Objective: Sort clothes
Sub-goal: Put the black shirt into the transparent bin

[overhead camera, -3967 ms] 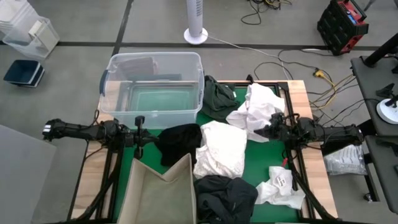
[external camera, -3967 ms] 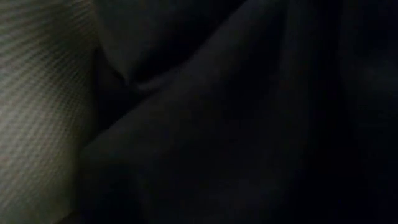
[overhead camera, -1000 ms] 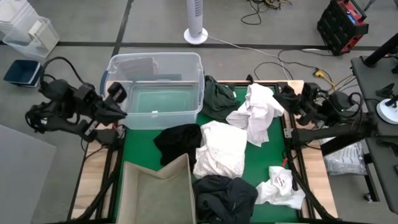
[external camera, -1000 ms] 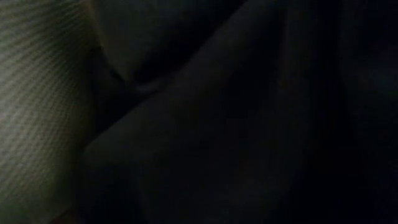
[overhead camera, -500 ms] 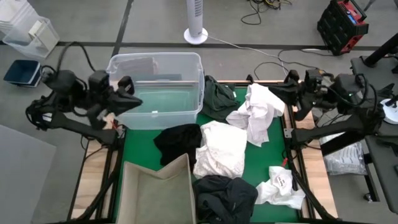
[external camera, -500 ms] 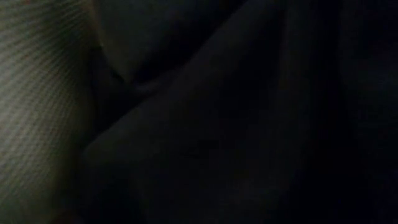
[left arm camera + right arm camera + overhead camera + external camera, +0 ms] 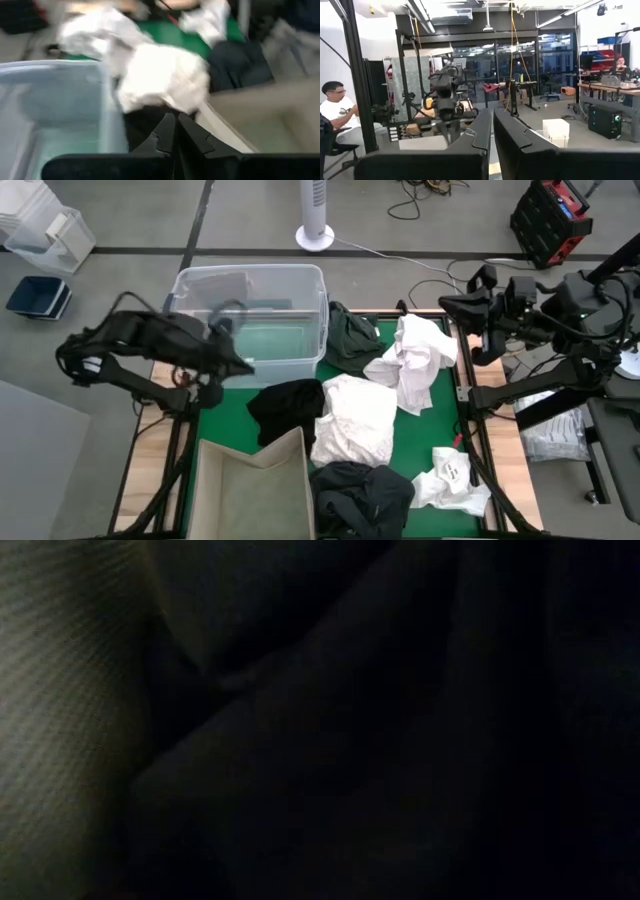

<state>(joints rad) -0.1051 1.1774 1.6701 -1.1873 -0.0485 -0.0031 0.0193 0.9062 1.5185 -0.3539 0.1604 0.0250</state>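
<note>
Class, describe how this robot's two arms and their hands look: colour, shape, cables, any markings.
Both arms are black, slim jointed links, with black cables looping along them. The left hand ends in two flat, dark, tapering fingers with notched inner edges; the right hand has the same two dark angular fingers. No markings can be made out on either.

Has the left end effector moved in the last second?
Yes. The left end effector has swung from left of the clear tub to its front wall, toward the black garment.
</note>
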